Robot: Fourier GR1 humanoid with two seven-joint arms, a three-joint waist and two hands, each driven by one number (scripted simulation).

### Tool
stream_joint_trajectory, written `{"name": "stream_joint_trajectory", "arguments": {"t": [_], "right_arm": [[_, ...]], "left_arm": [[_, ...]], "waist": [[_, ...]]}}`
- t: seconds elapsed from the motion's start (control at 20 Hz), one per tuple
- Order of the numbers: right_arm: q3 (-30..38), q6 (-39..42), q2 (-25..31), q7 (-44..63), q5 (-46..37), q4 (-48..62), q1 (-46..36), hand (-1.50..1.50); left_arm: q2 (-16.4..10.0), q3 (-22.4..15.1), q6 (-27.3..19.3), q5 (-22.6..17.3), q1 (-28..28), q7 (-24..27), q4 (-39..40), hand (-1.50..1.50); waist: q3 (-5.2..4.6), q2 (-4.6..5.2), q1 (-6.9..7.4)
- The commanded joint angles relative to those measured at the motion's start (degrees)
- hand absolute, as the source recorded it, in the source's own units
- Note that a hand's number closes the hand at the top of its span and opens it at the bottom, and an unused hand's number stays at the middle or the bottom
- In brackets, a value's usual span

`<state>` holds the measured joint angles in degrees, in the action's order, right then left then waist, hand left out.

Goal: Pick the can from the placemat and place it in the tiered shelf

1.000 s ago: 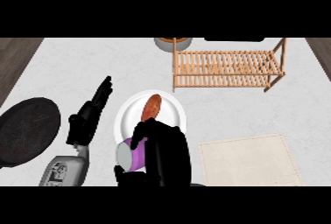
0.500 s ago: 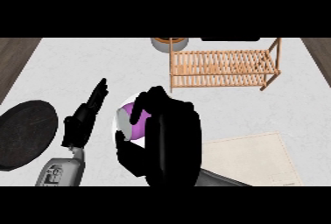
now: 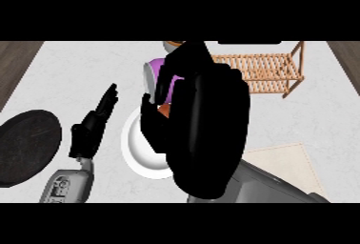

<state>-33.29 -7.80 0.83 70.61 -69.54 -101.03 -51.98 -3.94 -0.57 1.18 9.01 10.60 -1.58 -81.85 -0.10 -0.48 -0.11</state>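
My right hand fills the middle of the head view, raised close to the camera, its fingers curled round a purple can of which only a strip shows at the hand's upper left. The wooden tiered shelf stands at the back right, partly behind the hand. A beige placemat lies at the lower right, mostly hidden by my forearm. My left hand rests open at the left, fingers pointing up.
A white plate with an orange-brown food item lies under the raised hand. A dark round pan sits at the far left. A grey bowl peeks out at the back.
My right hand has risen with the can and moved toward the back right, nearer the shelf, now looming larger. The left hand has stayed in place.
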Motion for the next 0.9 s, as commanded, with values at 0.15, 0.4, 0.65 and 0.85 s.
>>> {"name": "stream_joint_trajectory", "arguments": {"t": [0.15,0.4,0.65,0.85], "right_arm": [[9.98,7.52,-0.79,7.90,-1.58,3.26,-7.16,1.50],[18.07,12.80,0.76,1.74,-2.16,1.76,-9.09,1.50],[21.96,13.84,-0.16,-2.01,-3.68,6.56,-12.35,1.50],[22.49,13.65,2.33,-7.14,-6.42,8.06,-10.90,1.50]], "left_arm": [[-0.92,0.88,1.25,-0.95,-0.26,1.34,0.72,0.00],[1.78,-1.28,-1.53,1.17,-1.02,0.50,-0.47,0.00],[-0.45,-0.41,1.28,-0.14,0.24,-1.67,-1.15,0.00],[-0.41,0.02,1.45,-1.20,-2.32,-2.46,-4.18,0.00]], "waist": [[0.03,0.27,0.08],[0.08,0.22,-0.18],[0.08,0.31,0.22],[0.09,0.28,0.42]]}}
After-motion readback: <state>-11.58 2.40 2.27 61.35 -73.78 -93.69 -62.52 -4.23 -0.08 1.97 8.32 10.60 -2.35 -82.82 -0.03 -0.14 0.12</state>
